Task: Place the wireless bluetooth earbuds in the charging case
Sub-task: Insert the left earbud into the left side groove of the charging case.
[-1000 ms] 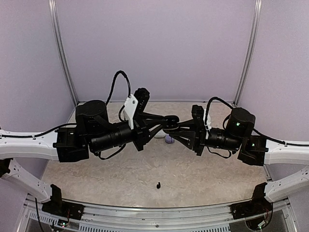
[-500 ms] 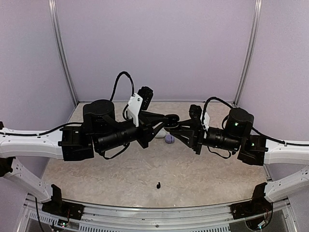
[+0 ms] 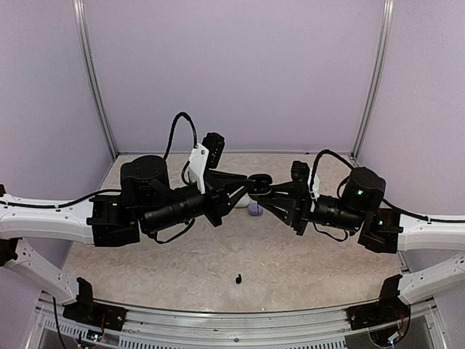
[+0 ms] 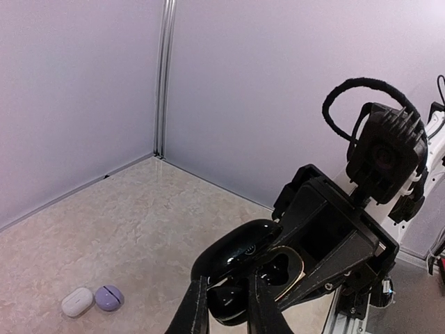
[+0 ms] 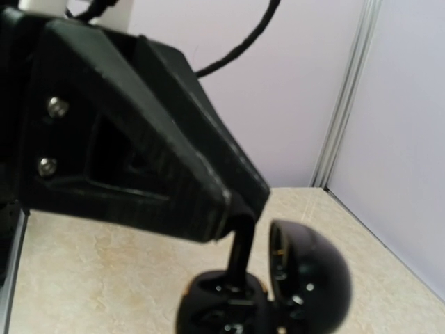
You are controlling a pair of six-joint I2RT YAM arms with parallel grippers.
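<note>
Pale lilac walls and a beige marbled table [image 3: 182, 254] are seen from above, where both arms meet in mid-air over the far half. Between them an open black charging case [image 4: 240, 249] is held up. The right gripper [image 4: 285, 270] is clamped on its base, which the left wrist view shows. The left gripper [image 4: 228, 313] is pinched on a glossy black piece [image 4: 226, 303] at the case's mouth; earbud or case edge cannot be told. One black earbud [image 3: 238, 278] is seen only from above, lying alone near the front edge. A white case [image 4: 76, 301] and a lavender case [image 4: 109, 297] lie side by side on the table.
</note>
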